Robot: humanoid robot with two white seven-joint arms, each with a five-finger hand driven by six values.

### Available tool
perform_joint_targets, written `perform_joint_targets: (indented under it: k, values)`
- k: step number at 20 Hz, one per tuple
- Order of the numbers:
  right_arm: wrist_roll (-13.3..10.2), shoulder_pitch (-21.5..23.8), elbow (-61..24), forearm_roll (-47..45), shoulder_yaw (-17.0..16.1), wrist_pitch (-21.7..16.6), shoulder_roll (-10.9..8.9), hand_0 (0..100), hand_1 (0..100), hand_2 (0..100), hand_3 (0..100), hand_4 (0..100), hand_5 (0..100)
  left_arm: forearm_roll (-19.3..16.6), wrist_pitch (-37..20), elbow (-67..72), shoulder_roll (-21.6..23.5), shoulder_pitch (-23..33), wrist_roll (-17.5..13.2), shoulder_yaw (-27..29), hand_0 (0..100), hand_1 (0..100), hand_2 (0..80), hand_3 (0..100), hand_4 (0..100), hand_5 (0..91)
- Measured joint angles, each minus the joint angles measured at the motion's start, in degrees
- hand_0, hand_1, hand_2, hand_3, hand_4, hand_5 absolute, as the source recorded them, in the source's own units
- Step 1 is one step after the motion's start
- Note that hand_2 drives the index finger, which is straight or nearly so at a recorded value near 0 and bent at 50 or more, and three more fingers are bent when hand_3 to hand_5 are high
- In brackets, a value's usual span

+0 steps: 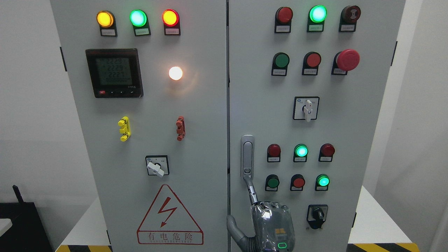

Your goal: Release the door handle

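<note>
Low against the right cabinet door (364, 105), just below the door handle (247, 155), 1 robot hand (271, 224) points an outstretched finger (251, 190) up to the handle's lower end, thumb spread leftward, holding nothing.

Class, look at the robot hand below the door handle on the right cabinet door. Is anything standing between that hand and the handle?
Nothing visible does. The robot hand sits directly below the door handle, with one finger extended up to the handle's lower end. Only bare door panel surrounds them; the nearest buttons lie off to the right, out of the path.
</note>
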Motion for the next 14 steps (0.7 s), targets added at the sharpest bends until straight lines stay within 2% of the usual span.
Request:
perform_joint_targets:
  k: [14]
  values:
    - [0.43, -0.04, 0.15, -0.02, -0.05, 0.0, 0.0, 34, 30, 0, 100, 100, 100, 0.0, 0.0, 0.0, 0.0, 0.0, 0.0, 0.0, 12, 39, 0.0, 0, 0, 0.0]
